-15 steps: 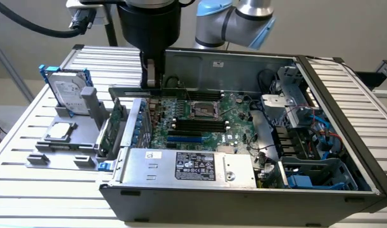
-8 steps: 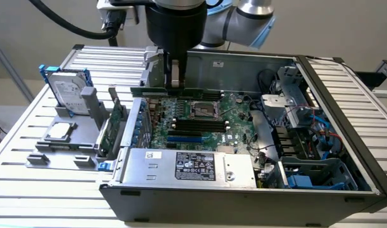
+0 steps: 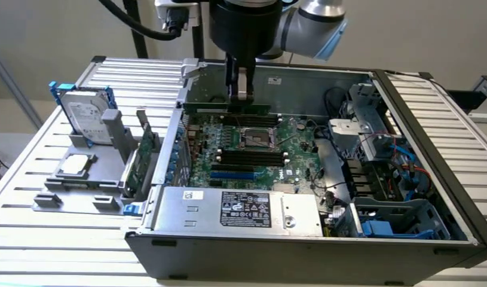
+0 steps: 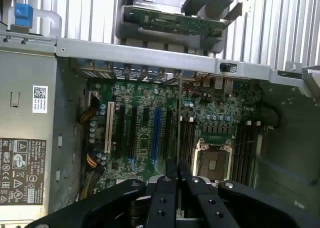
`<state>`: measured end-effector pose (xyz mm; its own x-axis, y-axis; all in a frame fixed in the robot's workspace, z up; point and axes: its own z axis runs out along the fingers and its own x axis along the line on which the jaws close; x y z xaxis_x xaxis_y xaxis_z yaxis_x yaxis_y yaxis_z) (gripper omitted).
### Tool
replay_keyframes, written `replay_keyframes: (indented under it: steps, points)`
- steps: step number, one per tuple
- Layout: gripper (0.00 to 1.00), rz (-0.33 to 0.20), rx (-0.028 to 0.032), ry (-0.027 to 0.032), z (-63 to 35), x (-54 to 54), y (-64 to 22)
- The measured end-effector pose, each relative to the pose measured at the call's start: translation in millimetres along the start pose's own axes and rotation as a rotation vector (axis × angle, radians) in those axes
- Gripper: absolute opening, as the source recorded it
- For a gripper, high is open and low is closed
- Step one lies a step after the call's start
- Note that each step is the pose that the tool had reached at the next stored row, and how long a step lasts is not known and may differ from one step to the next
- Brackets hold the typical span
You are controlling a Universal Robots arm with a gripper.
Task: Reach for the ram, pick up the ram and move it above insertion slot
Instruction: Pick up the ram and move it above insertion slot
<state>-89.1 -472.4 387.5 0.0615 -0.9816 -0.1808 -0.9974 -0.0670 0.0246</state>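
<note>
Over the open case [image 3: 434, 173], the gripper [image 3: 241, 95] pinches the ram [image 3: 227, 109] edge-on above the board [image 3: 251, 143], jaws nearly shut on it. Carrying appears under way; lining up with the black slots [image 3: 247, 158] calls for care. Cables [image 3: 395, 161] and the socket [image 3: 257, 139] crowd close.

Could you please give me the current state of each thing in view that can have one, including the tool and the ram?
tool: shut on the ram, above the motherboard
ram: held on edge, lifted clear of the slots
computer case: side open, interior exposed
CPU socket: uncovered
expansion card: standing on edge in the grey holder outside the case
hard drive: upright in the grey holder
</note>
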Motion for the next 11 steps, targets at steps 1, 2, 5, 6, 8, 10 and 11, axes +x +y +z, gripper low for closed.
replay_keyframes:
  steps: [1,2,5,6,8,10,11]
  points:
    - [0.13,0.0,-0.0002,0.0012,0.8,-3.0,-2.2]
    - [0.13,0.0,-0.0001,0.0029,1.5,-5.7,-4.3]
    - [0.13,0.001,-0.0008,0.012,3.4,-11.9,-10.5]
    - [0.13,0.001,-0.0009,0.016,4.0,-13.3,-12.4]
    - [0.13,0.002,-0.0014,0.0255,4.9,-15.6,-16.3]
    - [0.13,0.005,-0.0016,0.0357,5.7,-17.1,-19.9]
    - [0.13,0.007,-0.0017,0.0412,6.2,-17.7,-21.7]
